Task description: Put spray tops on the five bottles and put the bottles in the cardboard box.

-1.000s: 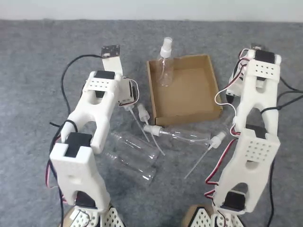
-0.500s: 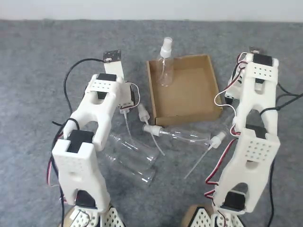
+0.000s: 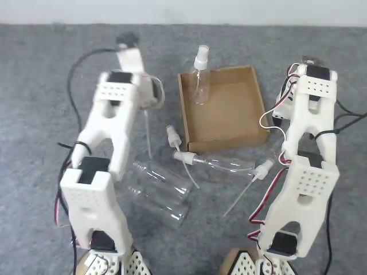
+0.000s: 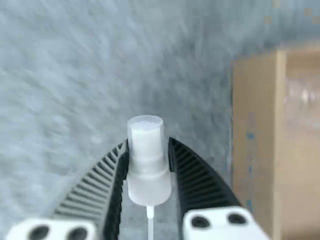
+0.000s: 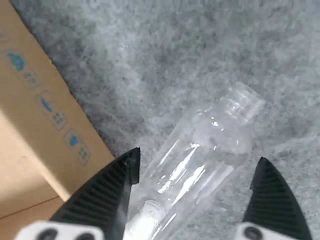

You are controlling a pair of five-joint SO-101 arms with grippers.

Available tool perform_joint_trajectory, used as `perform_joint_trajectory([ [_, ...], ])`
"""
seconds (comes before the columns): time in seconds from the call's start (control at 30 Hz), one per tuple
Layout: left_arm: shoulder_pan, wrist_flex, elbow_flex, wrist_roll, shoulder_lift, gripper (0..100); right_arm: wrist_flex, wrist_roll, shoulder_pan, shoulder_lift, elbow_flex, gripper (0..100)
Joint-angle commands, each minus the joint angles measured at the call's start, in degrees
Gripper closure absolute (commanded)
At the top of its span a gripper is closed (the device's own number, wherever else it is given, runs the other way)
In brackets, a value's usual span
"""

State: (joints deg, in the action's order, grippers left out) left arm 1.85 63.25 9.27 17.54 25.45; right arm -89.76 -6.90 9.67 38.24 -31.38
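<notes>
Blue printed marks [image 5: 47, 105] on cardboard box [image 5: 15, 165]

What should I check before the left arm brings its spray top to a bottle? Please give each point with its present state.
1. Grip: the left gripper has its fingers shut on the spray top: ok.
2. Tube of the spray top hangs free above the carpet: ok.
3. A bottle is held ready: not ok. The right gripper is open over a lying bottle.
4. Neck of that bottle is uncovered: ok.
5. Right fingers low enough to grasp: cannot tell.
6. Room in the cardboard box: ok; one capped bottle leans in it.
</notes>
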Motion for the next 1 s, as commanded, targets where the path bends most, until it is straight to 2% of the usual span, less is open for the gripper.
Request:
perform_joint_trajectory([
  [0.0, 3.52, 7.82, 14.29, -1.41, -1.23, 98, 0.57, -0.62, 0.92, -0.75, -0.44, 70.5],
  [0.13, 6.68, 17.93, 31.34, -4.57, -1.23, 98, 0.48, -0.79, 0.92, -0.66, -0.35, 70.5],
  [0.27, 7.91, 27.52, 47.96, -9.05, -0.7, 98, 0.48, -4.31, 1.01, -0.57, -0.26, 70.6],
  [0.47, 8.0, 37.45, 64.48, -12.04, -0.7, 98, 2.42, -8.0, 1.8, 3.74, -0.35, 70.6],
  [0.6, 8.0, 37.45, 63.96, -13.19, -1.23, 98, 5.23, -9.41, 3.21, 5.05, -0.7, 71.2],
  [0.77, 8.0, 37.45, 60.53, -13.45, -3.08, 98, 7.34, -8.7, 5.14, 4.97, -0.7, 82.2],
  [0.83, 8.0, 37.45, 57.63, -15.74, -5.89, 98, 8.48, -5.45, 6.11, 5.23, -0.7, 85.7],
  [0.97, 8.0, 37.45, 47.16, -18.11, -13.36, 98, 9.1, 7.03, 8.75, 4.79, -0.7, 92.8],
])
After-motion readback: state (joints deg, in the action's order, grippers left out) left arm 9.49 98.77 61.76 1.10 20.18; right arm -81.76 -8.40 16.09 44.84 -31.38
